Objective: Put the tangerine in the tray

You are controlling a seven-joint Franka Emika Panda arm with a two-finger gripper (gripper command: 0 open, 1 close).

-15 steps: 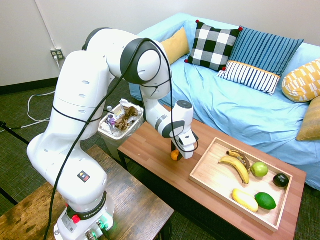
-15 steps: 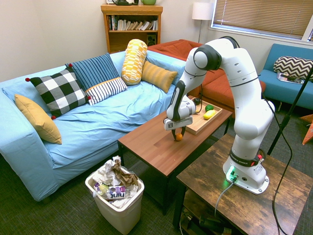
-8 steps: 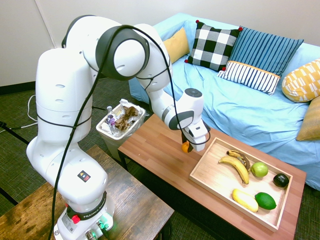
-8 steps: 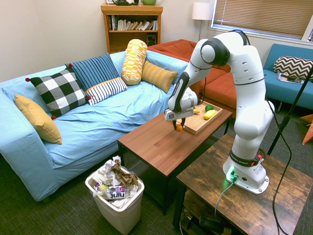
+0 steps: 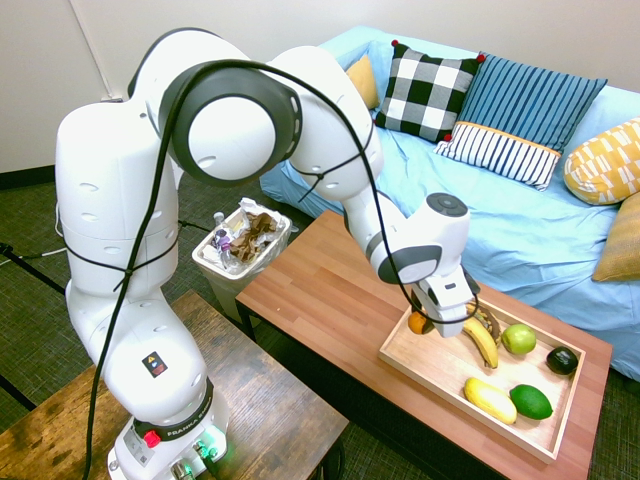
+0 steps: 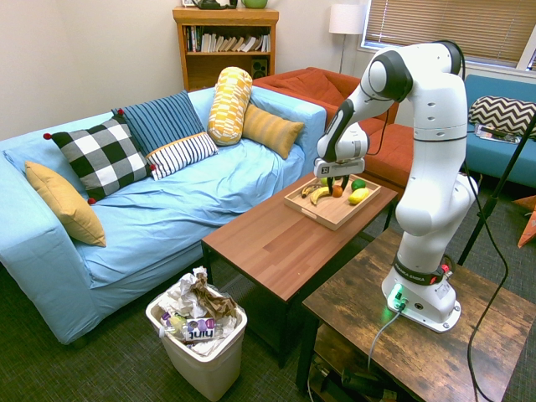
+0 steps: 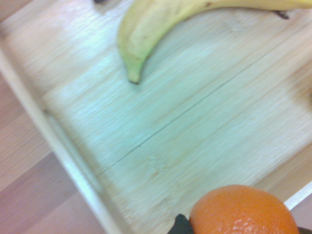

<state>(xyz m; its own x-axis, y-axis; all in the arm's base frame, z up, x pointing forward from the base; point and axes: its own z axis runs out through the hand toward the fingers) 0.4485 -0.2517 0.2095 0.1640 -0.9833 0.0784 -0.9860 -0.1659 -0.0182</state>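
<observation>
We saw the end effector (image 5: 428,322) pinching the tangerine (image 5: 418,322) just above the tray's (image 5: 440,372) near-left corner. Dropped there, it could hit the rim and roll onto the surface (image 5: 320,300).

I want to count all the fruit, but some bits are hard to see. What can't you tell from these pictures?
- The small round orange tangerine: partly hidden behind the gripper in the first exterior view.
- The long yellow banana: cut off by the wrist view's edge.
- The fruit in the shallow light-wood tray: too small to count in the second exterior view.
</observation>
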